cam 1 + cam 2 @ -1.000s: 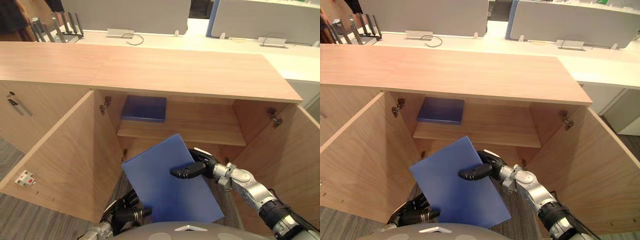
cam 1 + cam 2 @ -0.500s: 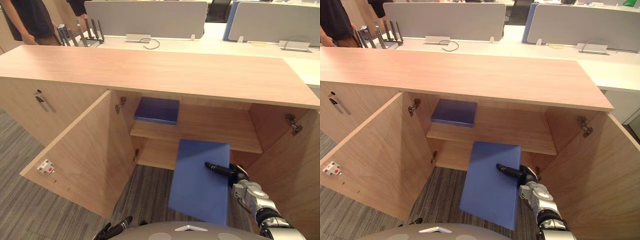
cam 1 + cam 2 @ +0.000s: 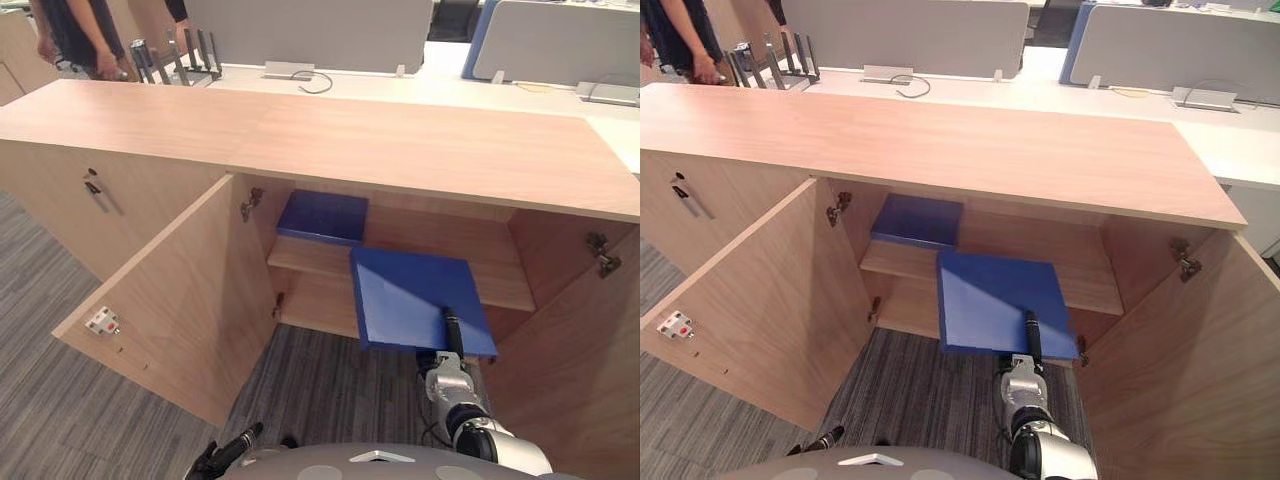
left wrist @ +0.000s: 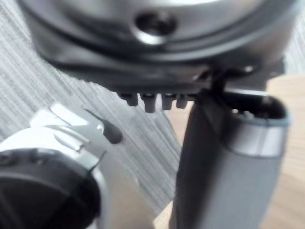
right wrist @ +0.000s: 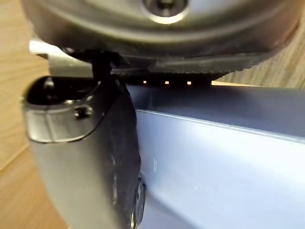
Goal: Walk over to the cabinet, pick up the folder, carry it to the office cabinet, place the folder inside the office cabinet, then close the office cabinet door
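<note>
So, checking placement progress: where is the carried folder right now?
The carried folder lies flat in the right hand, centre-right in the eye views, its far edge at the cabinet shelf, right of a second blue folder.

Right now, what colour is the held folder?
The folder is blue, best in the left eye view.

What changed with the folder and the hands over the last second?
The folder went from tilted near the robot to nearly flat, forward at the cabinet's shelf. The left hand let go and hangs low, open; the right hand alone pinches its near edge. The second blue folder on the shelf and the open doors stayed put.
</note>
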